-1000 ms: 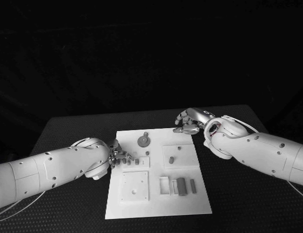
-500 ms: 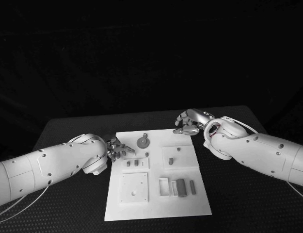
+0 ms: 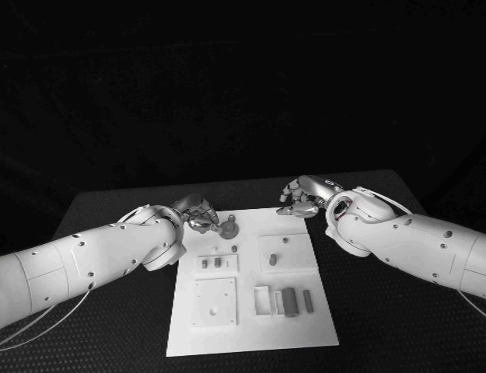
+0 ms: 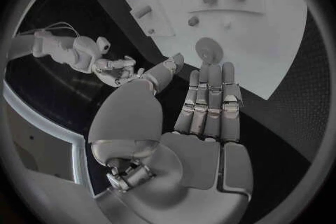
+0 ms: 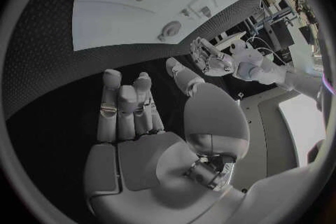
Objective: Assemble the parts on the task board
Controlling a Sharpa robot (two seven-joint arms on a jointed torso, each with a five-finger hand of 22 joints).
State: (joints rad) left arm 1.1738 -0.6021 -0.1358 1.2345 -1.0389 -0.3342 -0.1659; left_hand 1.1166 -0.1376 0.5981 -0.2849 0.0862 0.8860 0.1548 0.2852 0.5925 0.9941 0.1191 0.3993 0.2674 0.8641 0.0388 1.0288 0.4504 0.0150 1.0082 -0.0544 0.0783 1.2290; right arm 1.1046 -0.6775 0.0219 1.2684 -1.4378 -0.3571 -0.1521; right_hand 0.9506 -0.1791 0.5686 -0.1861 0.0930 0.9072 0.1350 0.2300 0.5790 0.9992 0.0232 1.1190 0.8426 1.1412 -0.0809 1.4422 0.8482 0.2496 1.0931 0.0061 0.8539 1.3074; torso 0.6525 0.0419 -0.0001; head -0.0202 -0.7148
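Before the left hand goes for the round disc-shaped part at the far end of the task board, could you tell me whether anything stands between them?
Nothing visible does. The left hand is open beside the round part on the task board, with only bare board between.

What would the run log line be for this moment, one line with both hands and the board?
left hand: open, at round part | right hand: open, at far edge of task board | parts: none held
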